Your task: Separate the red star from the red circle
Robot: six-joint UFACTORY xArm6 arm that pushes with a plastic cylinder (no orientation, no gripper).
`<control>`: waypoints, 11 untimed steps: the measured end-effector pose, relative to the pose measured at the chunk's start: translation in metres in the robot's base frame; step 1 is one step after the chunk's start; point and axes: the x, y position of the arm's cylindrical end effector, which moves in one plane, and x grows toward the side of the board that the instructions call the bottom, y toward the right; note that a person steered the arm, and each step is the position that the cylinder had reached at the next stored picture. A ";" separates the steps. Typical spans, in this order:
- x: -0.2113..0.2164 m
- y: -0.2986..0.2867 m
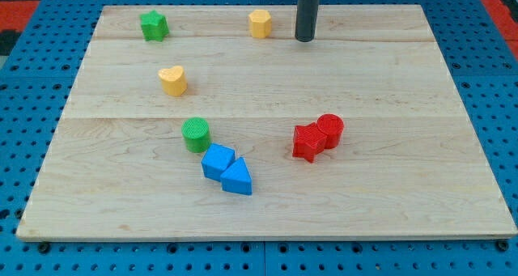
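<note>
The red star lies right of the board's middle, touching the red circle, which sits at its upper right. My tip rests on the board near the view's top, well above the red pair and a little left of the circle. The rod rises out of the top of the view. Nothing touches the tip.
A yellow hexagon sits just left of the tip. A green star is at the top left, a yellow heart below it. A green circle, a blue cube and a blue triangle cluster at lower centre. The wooden board lies on blue pegboard.
</note>
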 end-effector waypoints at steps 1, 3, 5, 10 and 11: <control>0.000 -0.001; -0.001 -0.003; -0.001 -0.006; 0.218 -0.022; 0.253 -0.019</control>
